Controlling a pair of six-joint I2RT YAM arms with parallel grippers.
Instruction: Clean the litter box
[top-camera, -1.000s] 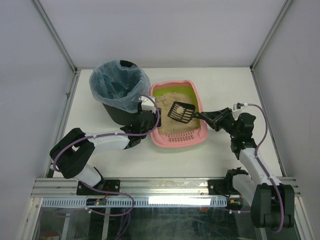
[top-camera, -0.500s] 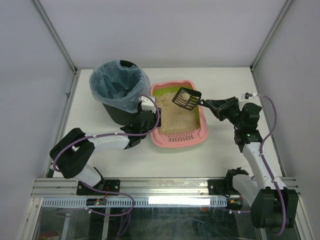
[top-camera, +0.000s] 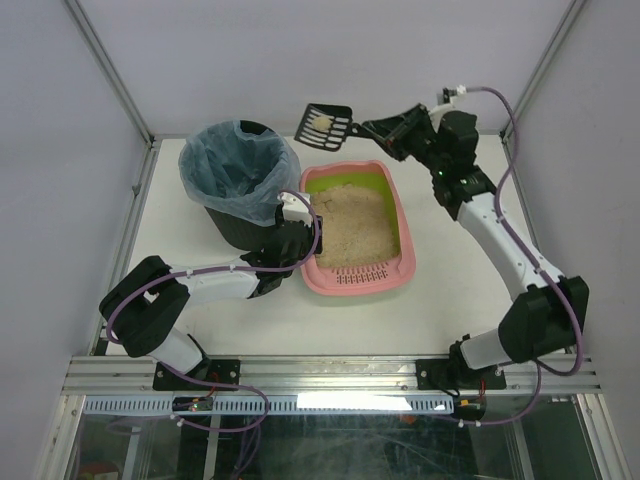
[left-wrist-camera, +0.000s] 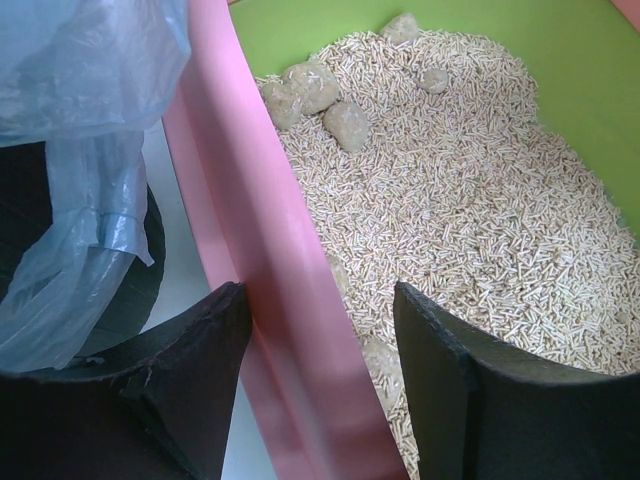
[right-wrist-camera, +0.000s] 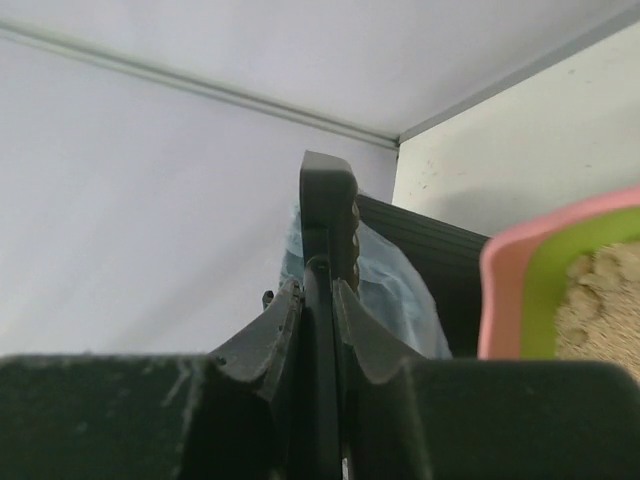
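Your right fingers (right-wrist-camera: 255, 355), clamped on the scoop (top-camera: 327, 126), have lifted a clump (top-camera: 320, 122) from the litter box (top-camera: 405, 255) mid-tabletop (top-camera: 250, 320) toward the bin (top-camera: 238, 170) on its left. Your left fingers (left-wrist-camera: 180, 380) grip its left rim; dumping looks next.

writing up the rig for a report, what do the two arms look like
The left arm and right arm match: white link shells, black joints and black bases. A purple cable loops alongside each. The jaws are matte black wedges, lightly scuffed.
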